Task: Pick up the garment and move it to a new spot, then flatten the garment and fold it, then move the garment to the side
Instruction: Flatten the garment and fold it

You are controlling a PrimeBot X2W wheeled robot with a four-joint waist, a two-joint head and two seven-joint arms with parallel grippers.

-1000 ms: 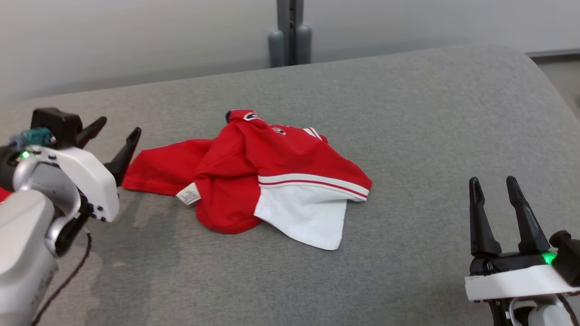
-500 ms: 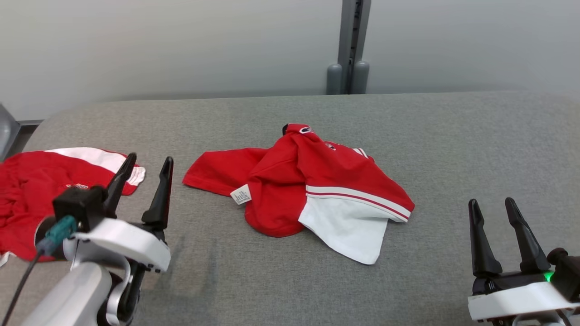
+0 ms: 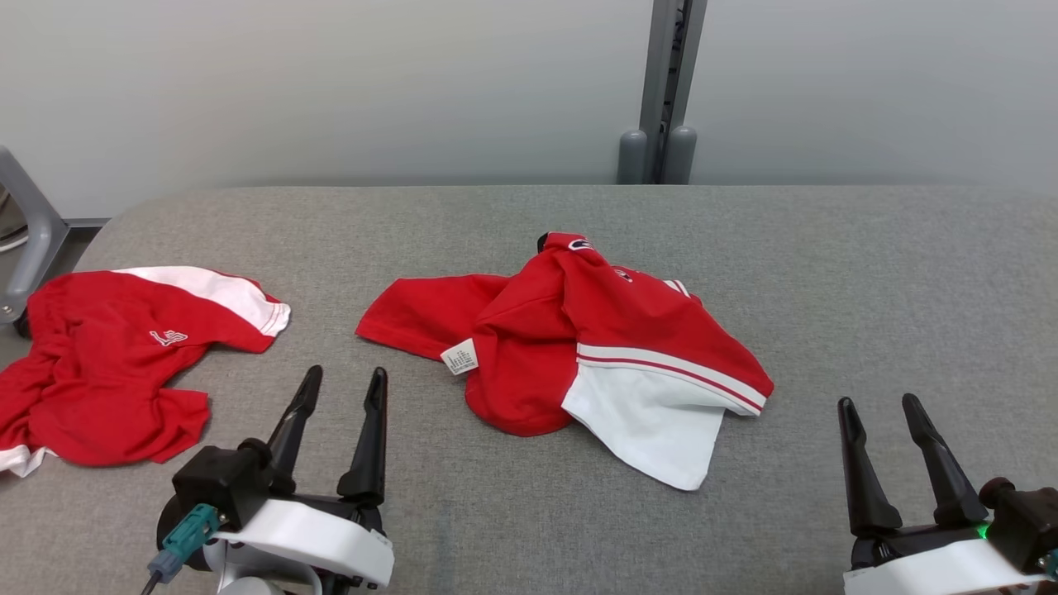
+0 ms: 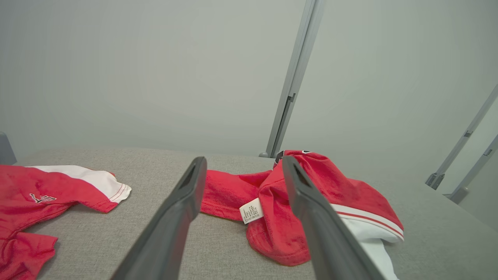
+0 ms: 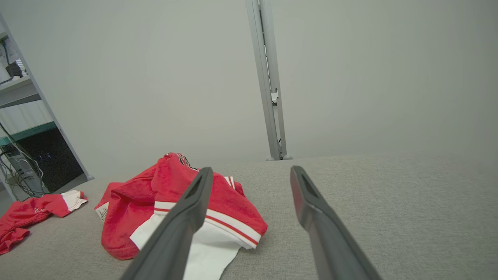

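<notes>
A crumpled red garment [image 3: 579,347] with a white panel and a white tag lies in a heap at the middle of the grey padded table [image 3: 868,273]. Down at the near left, my left gripper [image 3: 346,373] is open and holds nothing, its fingers pointing towards the garment's left side, a short gap away. At the near right my right gripper [image 3: 877,402] stands open too, apart from the white panel. In the left wrist view the garment [image 4: 350,194] lies beyond the left gripper [image 4: 243,159]. In the right wrist view the garment [image 5: 128,210] sits left of the right gripper [image 5: 251,169].
A second red and white garment [image 3: 107,364] lies rumpled at the table's left end, also visible as the second garment [image 4: 39,194] in the left wrist view. A grey post [image 3: 665,91] stands behind the table against the wall. A metal frame [image 3: 33,223] stands off the left edge.
The head camera has swung, bringing the second garment into view. My left gripper has drawn back from the garment's left edge to the near left, fingers now pointing level and forward. The right gripper moved a little.
</notes>
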